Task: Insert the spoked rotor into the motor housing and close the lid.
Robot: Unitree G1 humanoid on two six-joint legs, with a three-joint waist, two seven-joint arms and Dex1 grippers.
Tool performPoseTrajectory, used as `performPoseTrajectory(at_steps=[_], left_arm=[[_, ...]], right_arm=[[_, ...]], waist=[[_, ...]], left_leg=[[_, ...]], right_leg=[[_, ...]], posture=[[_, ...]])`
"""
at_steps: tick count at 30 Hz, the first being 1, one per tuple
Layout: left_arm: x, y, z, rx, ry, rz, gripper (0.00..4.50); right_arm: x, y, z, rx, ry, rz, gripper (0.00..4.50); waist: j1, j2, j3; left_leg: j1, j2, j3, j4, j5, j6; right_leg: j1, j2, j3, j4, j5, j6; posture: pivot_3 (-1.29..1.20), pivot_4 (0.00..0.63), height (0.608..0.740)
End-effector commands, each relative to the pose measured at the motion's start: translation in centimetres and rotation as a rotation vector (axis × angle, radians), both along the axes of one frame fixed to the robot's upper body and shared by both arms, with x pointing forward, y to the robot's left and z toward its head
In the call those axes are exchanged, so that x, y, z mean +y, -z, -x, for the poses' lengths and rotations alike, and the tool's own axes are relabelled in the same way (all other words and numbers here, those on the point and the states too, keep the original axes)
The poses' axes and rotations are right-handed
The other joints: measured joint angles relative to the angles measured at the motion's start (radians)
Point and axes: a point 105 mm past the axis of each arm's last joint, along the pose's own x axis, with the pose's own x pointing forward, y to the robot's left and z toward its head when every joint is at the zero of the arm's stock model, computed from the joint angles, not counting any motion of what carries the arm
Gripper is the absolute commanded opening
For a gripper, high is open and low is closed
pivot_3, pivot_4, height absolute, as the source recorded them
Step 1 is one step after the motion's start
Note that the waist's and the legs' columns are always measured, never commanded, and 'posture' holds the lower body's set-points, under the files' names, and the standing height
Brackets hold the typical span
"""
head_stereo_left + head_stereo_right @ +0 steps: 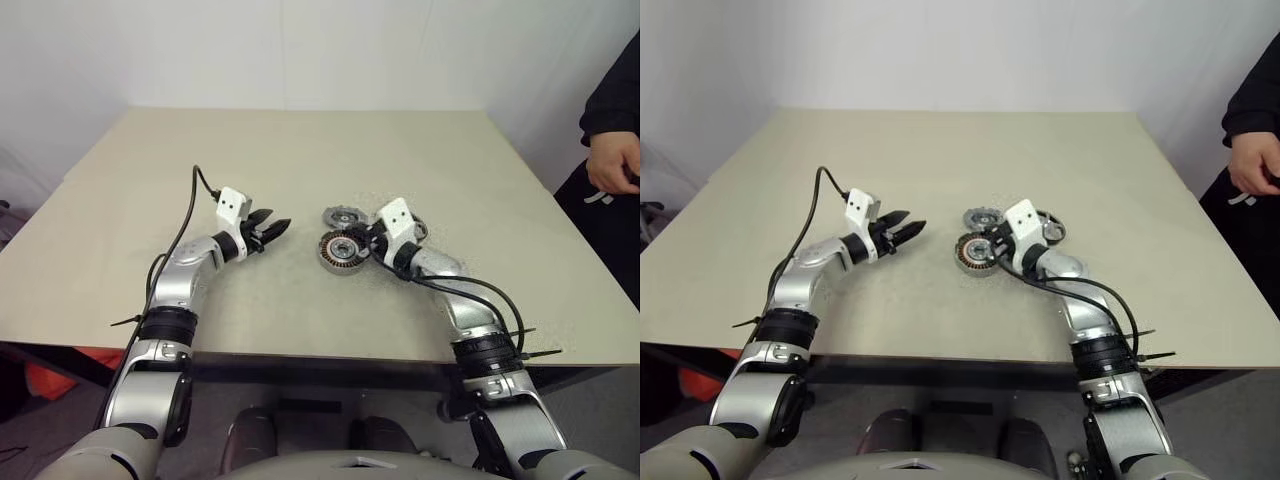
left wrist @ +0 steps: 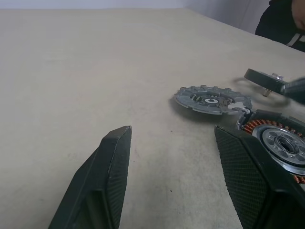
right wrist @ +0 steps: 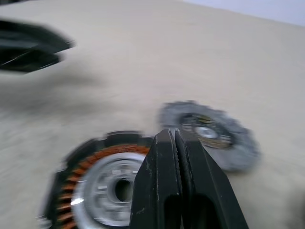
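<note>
— What is there besides the work parts?
— A big tan table (image 1: 300,150). A white wall (image 1: 300,50) stands behind it, at twelve o'clock.
— Is anyone near?
— Yes. A person in dark clothes (image 1: 612,100) stands at the table's edge, at about three o'clock. One hand (image 1: 612,162) hangs by the corner, apart from the table.

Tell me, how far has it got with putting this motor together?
Barely begun. The housing is open, windings showing; the rotor and lid sit loose beside it. The right pincer is shut on nothing over the housing; the left pincer is open and empty. Both steps remain.
</note>
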Motion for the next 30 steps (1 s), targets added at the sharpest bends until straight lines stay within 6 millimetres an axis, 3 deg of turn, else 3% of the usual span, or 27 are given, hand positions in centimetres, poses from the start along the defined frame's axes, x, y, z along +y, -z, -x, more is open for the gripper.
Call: performPoseTrajectory(at_steps=[1,5,14,20,23,27,29,30], left_arm=[[-0.3,-0.9,-0.2,-0.043,0.009,0.002,2.94],[-0.6,-0.8,-0.2,-0.040,0.015,0.003,2.94],[-0.1,-0.8,-0.2,-0.039,0.005,-0.004,2.94],[0.5,-0.6,0.1,-0.037,-0.009,-0.007,2.94],[0.6,-0.6,0.2,-0.038,-0.015,-0.008,2.94],[0.6,-0.6,0.2,-0.039,-0.020,-0.008,2.94],[0.6,-0.6,0.2,-0.041,-0.020,-0.011,2.94],[0.6,-0.7,0.2,-0.043,-0.017,-0.012,2.94]], right_arm=[[-2.1,-1.3,-0.3,-0.040,0.073,-0.003,0.02],[-1.2,-1.0,0.3,-0.042,0.025,0.032,0.02],[2.1,-1.7,-0.2,-0.077,-0.063,0.035,0.02],[2.9,-2.0,-0.3,-0.083,-0.093,0.035,0.02],[3.5,-0.4,0.2,-0.035,-0.111,0.038,0.02],[4.1,3.1,1.1,0.053,-0.124,0.114,0.02],[4.1,3.1,1.1,0.046,-0.116,0.125,0.02],[4.1,2.0,1.0,0.021,-0.114,0.112,0.02]], waist=[[0.001,0.000,0.000],[-0.001,0.000,0.000],[-0.002,0.000,0.000],[-0.002,0.000,0.000],[-0.002,0.000,0.000],[-0.002,0.000,0.000],[-0.002,0.000,0.000],[-0.002,0.000,0.000]], left_leg=[[0.000,0.000,0.000,0.000,0.000,0.000],[0.000,0.000,0.000,0.000,0.000,0.000],[0.000,0.000,0.000,0.000,0.000,0.000],[-0.001,0.001,0.000,0.000,0.000,0.000],[-0.001,0.001,0.000,0.000,0.000,0.000],[-0.001,0.001,0.000,0.000,0.000,0.000],[-0.001,0.000,0.000,0.000,0.000,0.000],[0.000,0.000,0.000,0.000,0.000,0.000]], right_leg=[[0.000,0.000,0.000,0.000,0.000,0.000],[0.000,0.000,0.000,0.000,0.000,0.000],[-0.001,0.001,0.000,0.000,0.000,0.000],[-0.001,0.001,0.000,0.000,0.000,0.000],[-0.001,0.001,0.000,0.000,0.000,0.000],[-0.001,0.001,0.000,0.000,0.000,0.000],[-0.001,0.001,0.000,0.000,0.000,0.000],[0.000,0.001,0.001,0.000,0.000,0.000]], posture=[[0.00,0.000,0.740],[0.00,0.000,0.740],[0.00,0.000,0.740],[0.00,0.000,0.740],[0.00,0.000,0.740],[0.00,0.000,0.740],[0.00,0.000,0.740],[0.00,0.000,0.740]])
